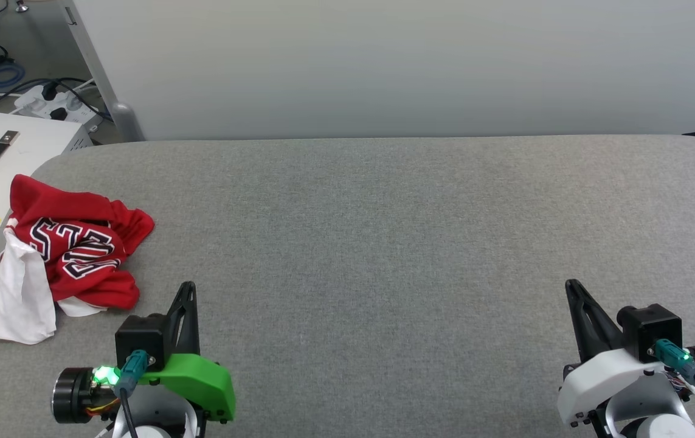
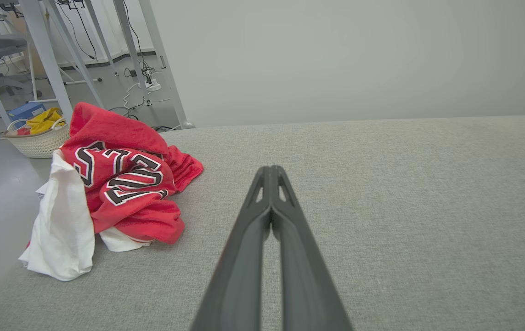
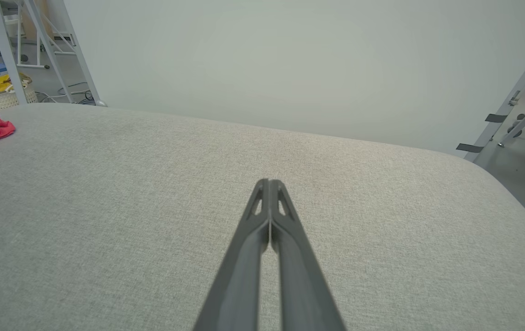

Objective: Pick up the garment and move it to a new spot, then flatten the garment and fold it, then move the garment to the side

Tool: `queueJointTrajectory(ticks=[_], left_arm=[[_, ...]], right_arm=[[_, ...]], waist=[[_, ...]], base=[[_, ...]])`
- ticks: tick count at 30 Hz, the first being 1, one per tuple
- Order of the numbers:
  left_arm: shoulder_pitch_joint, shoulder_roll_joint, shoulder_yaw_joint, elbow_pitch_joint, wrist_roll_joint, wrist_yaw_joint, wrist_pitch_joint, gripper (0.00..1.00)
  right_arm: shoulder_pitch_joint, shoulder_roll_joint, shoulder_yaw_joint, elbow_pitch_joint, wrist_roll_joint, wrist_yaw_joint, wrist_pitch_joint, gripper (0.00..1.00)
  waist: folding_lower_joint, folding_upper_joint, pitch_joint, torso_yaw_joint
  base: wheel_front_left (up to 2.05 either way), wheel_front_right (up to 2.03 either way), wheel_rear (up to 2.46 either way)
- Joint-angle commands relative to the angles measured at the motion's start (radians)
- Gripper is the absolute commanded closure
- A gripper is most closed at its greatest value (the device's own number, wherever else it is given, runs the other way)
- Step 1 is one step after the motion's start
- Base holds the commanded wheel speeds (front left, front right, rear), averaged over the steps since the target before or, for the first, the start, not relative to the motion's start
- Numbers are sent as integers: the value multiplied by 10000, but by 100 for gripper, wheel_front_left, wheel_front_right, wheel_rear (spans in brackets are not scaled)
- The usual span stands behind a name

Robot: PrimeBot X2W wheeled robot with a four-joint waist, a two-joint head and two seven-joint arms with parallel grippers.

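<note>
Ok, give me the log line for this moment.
stage: not started | shirt: crumpled at left edge of table | left gripper: shut, empty, clear of shirt | right gripper: shut, empty

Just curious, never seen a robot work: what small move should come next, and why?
Probably open the left pincer and reach toward the shirt. It lies crumpled at the table edge, closest to that arm; both pincers are shut and empty, the right pincer far off.

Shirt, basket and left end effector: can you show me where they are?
shirt (image 1: 79,246): head view, on the red front with the letters.
basket (image 2: 37,144): left wrist view, on its woven side.
left end effector (image 2: 271,171): left wrist view, between its shut fingertips.
</note>
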Motion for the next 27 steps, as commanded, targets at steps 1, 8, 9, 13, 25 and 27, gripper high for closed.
queueJointTrajectory(ticks=[1,8,9,13,25,27], left_arm=[[-180,-53,1,-18,95,43,-7,100],[-180,-53,1,-18,95,43,-7,100],[-180,-53,1,-18,95,43,-7,100],[-180,-53,1,-18,95,43,-7,100],[-180,-53,1,-18,95,43,-7,100],[-180,-53,1,-18,95,43,-7,100]], right_arm=[[-164,-6,-18,-37,-97,-7,28,100],[-164,-6,-18,-37,-97,-7,28,100],[-164,-6,-18,-37,-97,-7,28,100],[-164,-6,-18,-37,-97,-7,28,100],[-164,-6,-18,-37,-97,-7,28,100],[-164,-6,-18,-37,-97,-7,28,100]], waist=[[0,0,0,0],[0,0,0,0],[0,0,0,0],[0,0,0,0],[0,0,0,0],[0,0,0,0]], base=[[0,0,0],[0,0,0],[0,0,0],[0,0,0],[0,0,0],[0,0,0]])
